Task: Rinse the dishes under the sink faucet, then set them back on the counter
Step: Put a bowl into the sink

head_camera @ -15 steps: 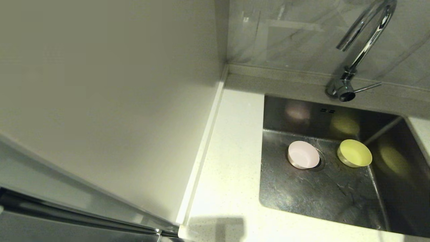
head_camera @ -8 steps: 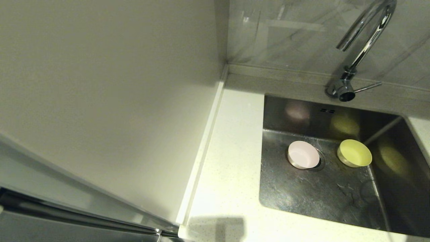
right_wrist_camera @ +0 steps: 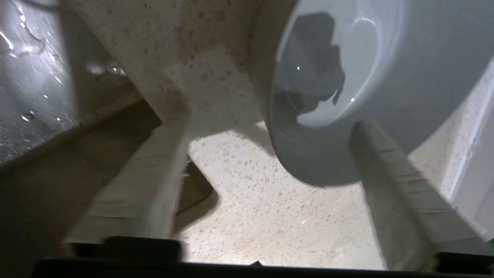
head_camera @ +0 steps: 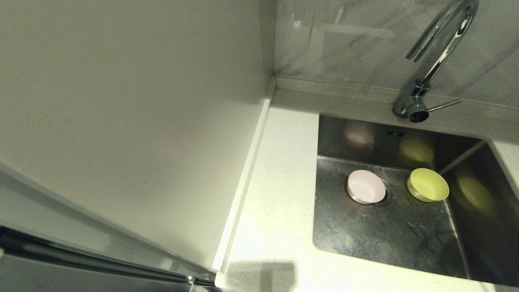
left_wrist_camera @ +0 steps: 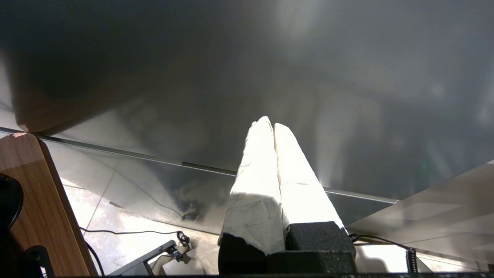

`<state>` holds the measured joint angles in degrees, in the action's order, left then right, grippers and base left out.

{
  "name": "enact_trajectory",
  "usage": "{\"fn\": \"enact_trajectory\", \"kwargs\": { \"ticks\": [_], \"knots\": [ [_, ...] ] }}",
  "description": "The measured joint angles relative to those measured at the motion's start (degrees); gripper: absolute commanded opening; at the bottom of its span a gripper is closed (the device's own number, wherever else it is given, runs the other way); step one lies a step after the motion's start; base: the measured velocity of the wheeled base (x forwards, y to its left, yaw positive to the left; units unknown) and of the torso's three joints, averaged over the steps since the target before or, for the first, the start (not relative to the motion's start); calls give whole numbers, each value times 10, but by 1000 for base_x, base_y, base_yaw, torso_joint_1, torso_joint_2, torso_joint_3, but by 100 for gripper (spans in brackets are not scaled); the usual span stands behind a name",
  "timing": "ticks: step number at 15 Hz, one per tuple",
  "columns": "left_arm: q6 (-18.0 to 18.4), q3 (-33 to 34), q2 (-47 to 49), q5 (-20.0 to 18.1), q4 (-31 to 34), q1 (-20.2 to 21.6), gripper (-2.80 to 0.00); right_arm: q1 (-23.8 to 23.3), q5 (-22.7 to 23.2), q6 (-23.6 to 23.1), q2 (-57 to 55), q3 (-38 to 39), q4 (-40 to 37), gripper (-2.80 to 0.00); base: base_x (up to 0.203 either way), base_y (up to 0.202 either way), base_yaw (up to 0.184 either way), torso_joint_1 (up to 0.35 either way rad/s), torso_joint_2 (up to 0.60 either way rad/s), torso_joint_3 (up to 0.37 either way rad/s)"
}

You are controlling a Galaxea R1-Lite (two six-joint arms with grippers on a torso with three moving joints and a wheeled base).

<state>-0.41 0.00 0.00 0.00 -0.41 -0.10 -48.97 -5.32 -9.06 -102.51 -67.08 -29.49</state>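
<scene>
While the counter (head_camera: pixel 279 162) to the left of the sink (head_camera: pixel 336 227) lies bare, the pink bowl (head_camera: pixel 366 186) sits over the sink's drain and the yellow bowl (head_camera: pixel 427 185) further right, both likely waiting under the faucet (head_camera: pixel 440 48) to be rinsed. Right of the sink, the grey-blue bowl (right_wrist_camera: pixel 386 77) rests on speckled counter, wet inside, apparently done. The right gripper (right_wrist_camera: pixel 270 154) straddles its rim, jaws wide, gripping nothing. The left gripper (left_wrist_camera: pixel 274 127) hangs parked, jaws closed and empty. No writing is visible anywhere.

Pink bowl (head_camera: pixel 366 186), yellow bowl (head_camera: pixel 428 185), grey-blue bowl (right_wrist_camera: pixel 370 77), white speckled counter (head_camera: pixel 279 178).
</scene>
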Motion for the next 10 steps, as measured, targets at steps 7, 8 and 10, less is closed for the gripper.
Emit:
{"fn": "enact_trajectory", "kwargs": {
  "ticks": [7,8,10],
  "knots": [
    [0,0,0,0,0,0,-280,1,7,-28,-20,-6,1,-280,0,0,0,0,0,0],
    [0,0,0,0,0,0,-280,1,8,-29,-19,-6,1,-280,0,0,0,0,0,0],
    [0,0,0,0,0,0,-280,2,14,-40,-11,-6,23,-280,0,0,0,0,0,0]
  ]
}}
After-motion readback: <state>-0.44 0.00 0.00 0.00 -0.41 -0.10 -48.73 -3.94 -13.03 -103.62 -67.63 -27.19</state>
